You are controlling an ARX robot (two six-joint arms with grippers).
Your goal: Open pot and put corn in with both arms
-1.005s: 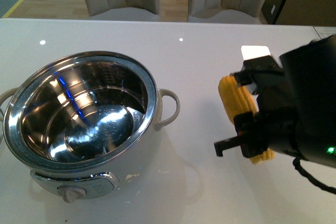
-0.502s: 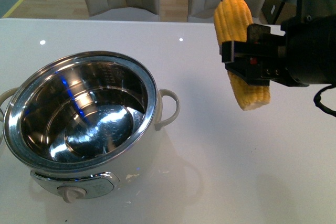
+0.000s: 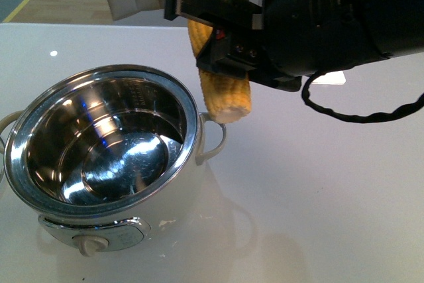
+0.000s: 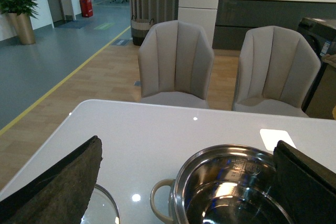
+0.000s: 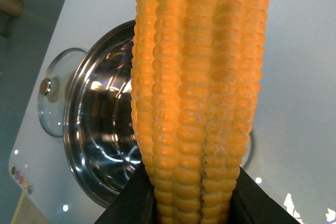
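Note:
The pot [image 3: 119, 69] stands open at the left of the white table, its steel inside bare. My right gripper [image 3: 212, 31] is shut on the corn [image 3: 222, 94], which hangs upright in the air above the pot's right handle [image 3: 215, 137]. In the right wrist view the corn [image 5: 199, 77] fills the middle, clamped low down between the black fingers [image 5: 131, 203], with the pot [image 5: 100, 129] below and to one side. My left gripper [image 4: 187, 142] is open, its pads [image 4: 63, 182] wide apart, pointing nearly level out over the table.
A glass lid [image 5: 55, 93] with a knob lies flat on the table beside the pot, on its far side from the corn; its edge [image 4: 102, 208] also shows by the left pad. Two grey chairs [image 4: 176, 61] stand behind the table. A white patch [image 3: 331, 77] lies on the table behind my right arm.
My right gripper has lifted the corn off the table's right side and carried it up and left, to just above the pot's right handle. The pot has not moved.

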